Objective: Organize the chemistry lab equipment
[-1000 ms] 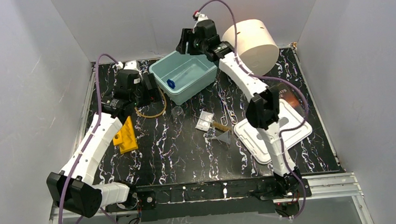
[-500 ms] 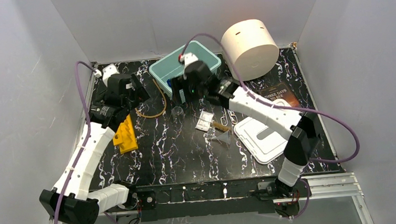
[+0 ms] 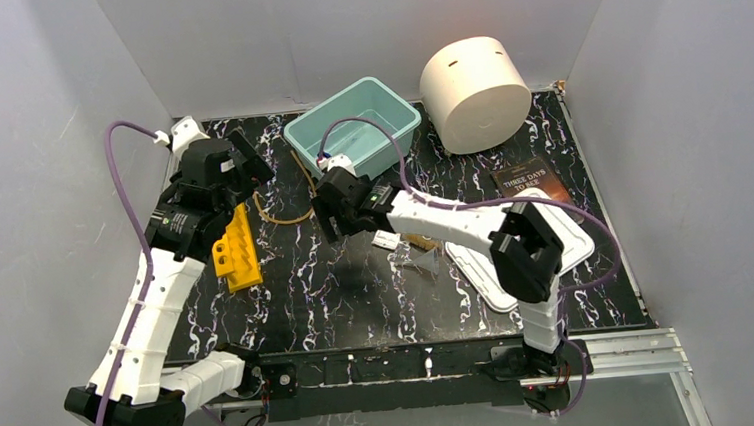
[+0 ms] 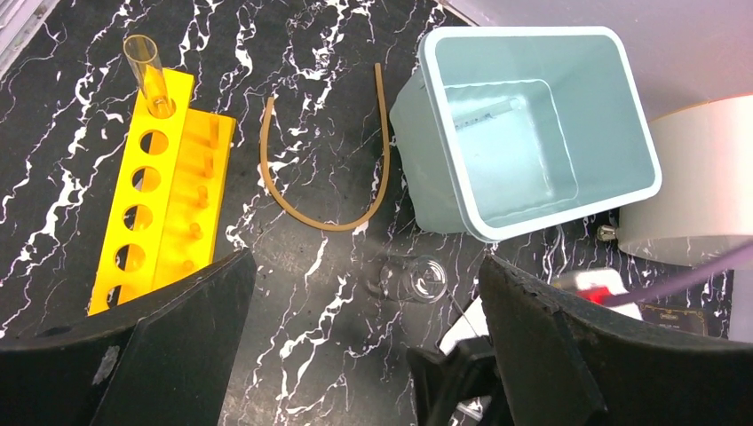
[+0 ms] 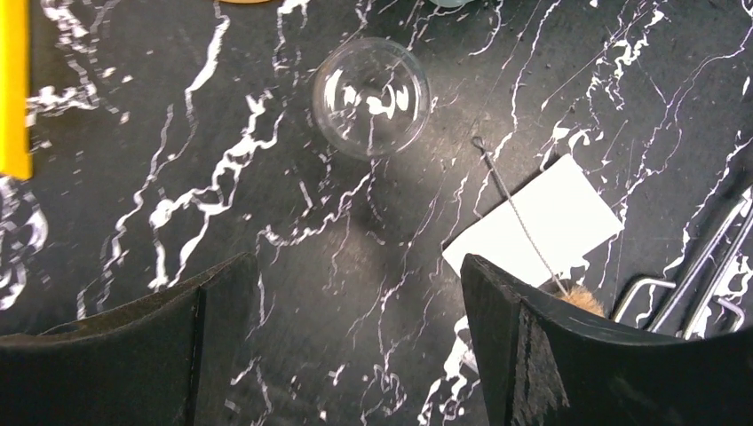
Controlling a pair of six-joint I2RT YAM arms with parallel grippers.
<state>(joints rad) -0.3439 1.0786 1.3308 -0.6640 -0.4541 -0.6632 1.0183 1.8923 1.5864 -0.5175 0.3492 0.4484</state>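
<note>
Hovering over the black, white-veined table (image 5: 266, 204), your right pincer (image 5: 353, 266) has its two dark fingers spread wide and nothing between them. The tiny clear glass beaker (image 5: 371, 96) stands upright with its mouth up, ahead of the fingertips and close to the midline between them, perhaps a touch toward the right finger. It is apart from both fingers. Seen from above it is round, so no long axis needs matching; what matters is that it lies forward of the pincer, not yet inside the gap.

Ahead and to the right of that pincer, a flat white rectangular packet (image 5: 573, 200) lies on the table near the beaker but not touching it.

Your left pincer (image 4: 366, 257) is also spread wide and empty, held higher up. From it, the same beaker lies just ahead, with the curved amber rubber tubing (image 4: 324, 222) and the pale teal plastic tub (image 4: 426, 177) farther ahead. The right arm looks the nearer one to the beaker, so a short advance and descent should bring the fingers to either side of the glass.
</note>
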